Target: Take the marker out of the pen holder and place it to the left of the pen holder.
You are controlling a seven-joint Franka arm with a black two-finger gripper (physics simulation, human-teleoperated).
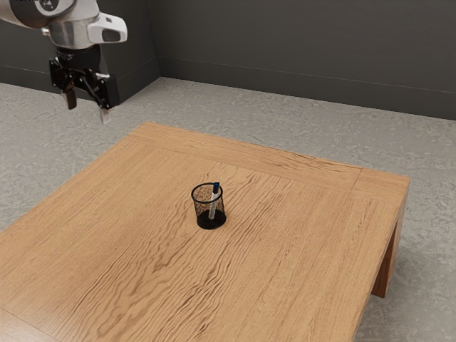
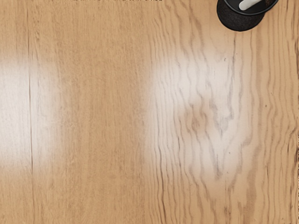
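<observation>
Holding nothing, the gripper (image 1: pixel 87 108) hangs high with its fingers spread wide, presumably to straddle the marker (image 1: pixel 216 189), which leans inside the pen holder (image 1: pixel 211 223) on the table (image 1: pixel 285 242), its dark end up, probably propped by the wall.

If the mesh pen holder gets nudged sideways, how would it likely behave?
The mesh pen holder looks light for its size, its wall being thin open mesh, so it would probably slide easily. Being upright and open-topped, with the marker leaning inside, it might tip under a push near the rim.
</observation>
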